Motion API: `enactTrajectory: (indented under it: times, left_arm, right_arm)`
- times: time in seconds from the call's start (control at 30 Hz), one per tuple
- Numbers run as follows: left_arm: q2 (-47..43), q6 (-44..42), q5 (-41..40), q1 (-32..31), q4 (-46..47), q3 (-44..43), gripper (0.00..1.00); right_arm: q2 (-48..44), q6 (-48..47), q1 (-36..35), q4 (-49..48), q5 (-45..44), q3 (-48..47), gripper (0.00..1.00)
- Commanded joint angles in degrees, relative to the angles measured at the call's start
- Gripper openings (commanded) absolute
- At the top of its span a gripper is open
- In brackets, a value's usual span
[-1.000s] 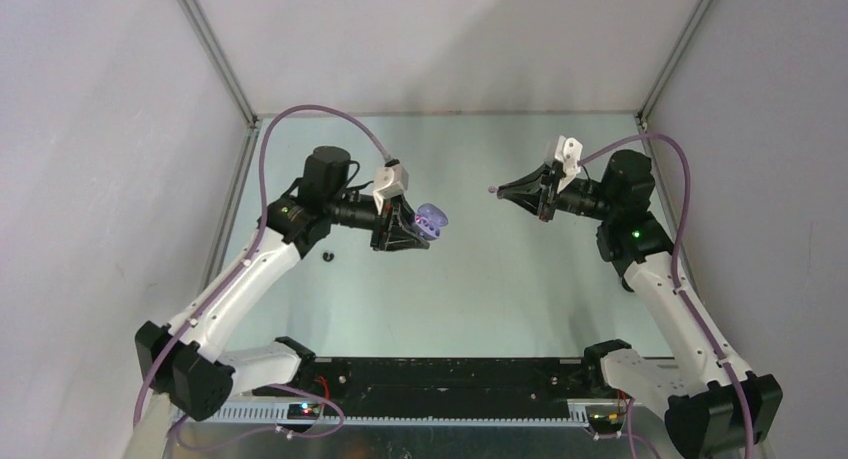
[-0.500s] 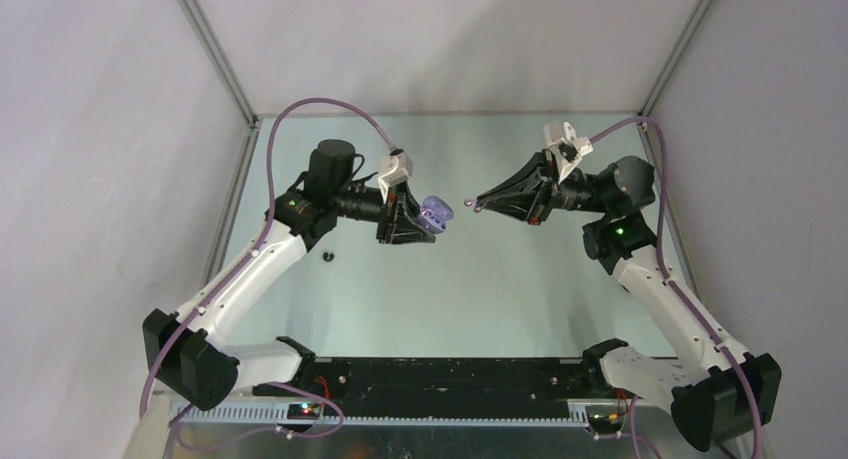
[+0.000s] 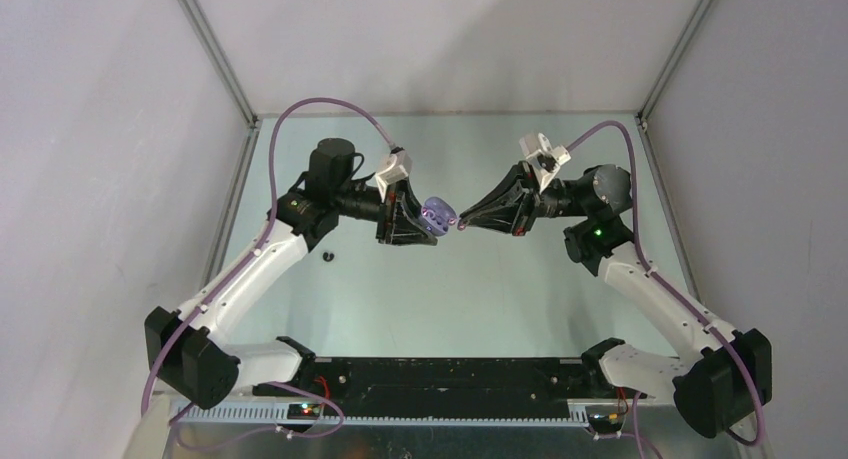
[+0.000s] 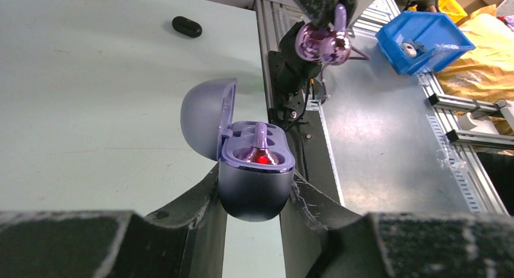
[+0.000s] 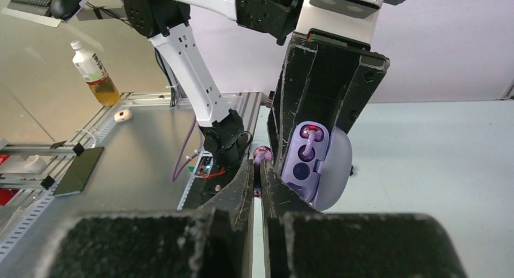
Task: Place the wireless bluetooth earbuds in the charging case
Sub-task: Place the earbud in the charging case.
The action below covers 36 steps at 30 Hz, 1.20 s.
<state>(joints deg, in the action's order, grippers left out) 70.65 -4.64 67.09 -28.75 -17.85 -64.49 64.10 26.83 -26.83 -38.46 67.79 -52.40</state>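
Pale purple glossy earbud [image 4: 323, 40], pinched by right gripper [image 5: 260, 169], has closed in at three o'clock of the open lilac plastic case [image 4: 254, 160] clamped by left gripper [image 3: 428, 224]; insertion looks next.

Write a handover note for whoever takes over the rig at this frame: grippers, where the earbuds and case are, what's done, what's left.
Left gripper: shut on the charging case, lid open.
Right gripper: shut on the held purple earbud, close beside the case's open face, not yet in.
Done: the seated purple earbud is in the case, with a red light showing.
Left: put the held earbud into the empty socket.
Also: a small black piece, possibly an earbud, lies on the table near the left arm. No other earbuds are in view.
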Motion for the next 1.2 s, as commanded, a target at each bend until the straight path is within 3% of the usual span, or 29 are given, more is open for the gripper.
enactTrajectory:
  times: [0.0, 0.7, 1.17]
  left_arm:
    - [-0.1, 2.0, 3.6, -0.3, 3.2, 0.1, 0.12]
    - [-0.9, 2.6, 5.9, -0.8, 3.8, 0.6, 0.13]
    - [-1.0, 1.9, 6.0, -1.0, 3.5, 0.7, 0.13]
  right_arm:
    - [0.0, -3.9, -1.0, 0.7, -0.3, 0.1, 0.08]
    - [1.7, -15.3, -4.0, 8.1, -2.7, 0.1, 0.08]
    - [1.0, -15.0, -3.7, 7.8, -3.7, -0.3, 0.09]
